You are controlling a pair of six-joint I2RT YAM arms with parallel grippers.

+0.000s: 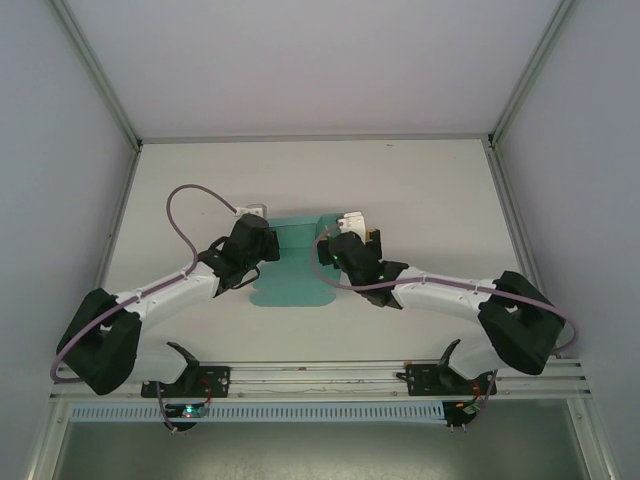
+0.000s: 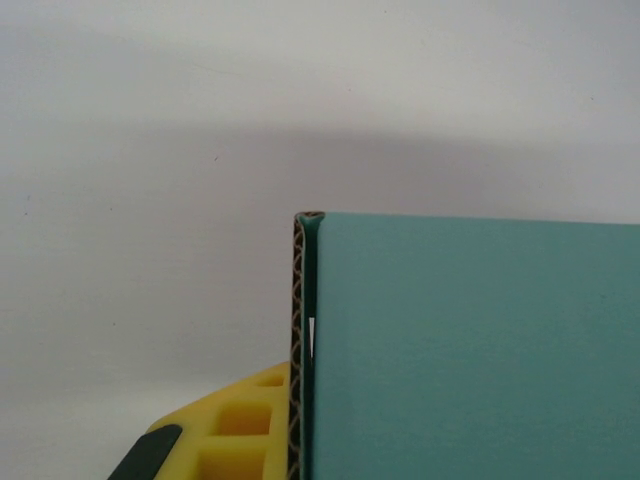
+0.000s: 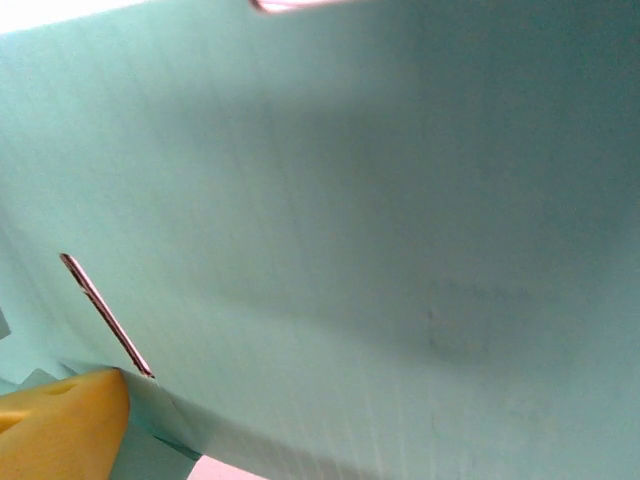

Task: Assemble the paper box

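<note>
Top external | one paper box [image 1: 290, 278] | left pincer [image 1: 256, 216] clamps it | right pincer [image 1: 348, 224] apart

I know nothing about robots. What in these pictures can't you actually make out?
1. Top view: the left arm and right arm overlap the paper box, hiding its side flaps.
2. Left wrist view: the card hides whatever lies behind it; the frame's bottom cuts off the left yellow finger.
3. Right wrist view: the card is too close and blurred; the right yellow finger is cropped at the corner, contact unclear.

No lettering reads anywhere (paper box [image 1: 295, 280] included).
</note>
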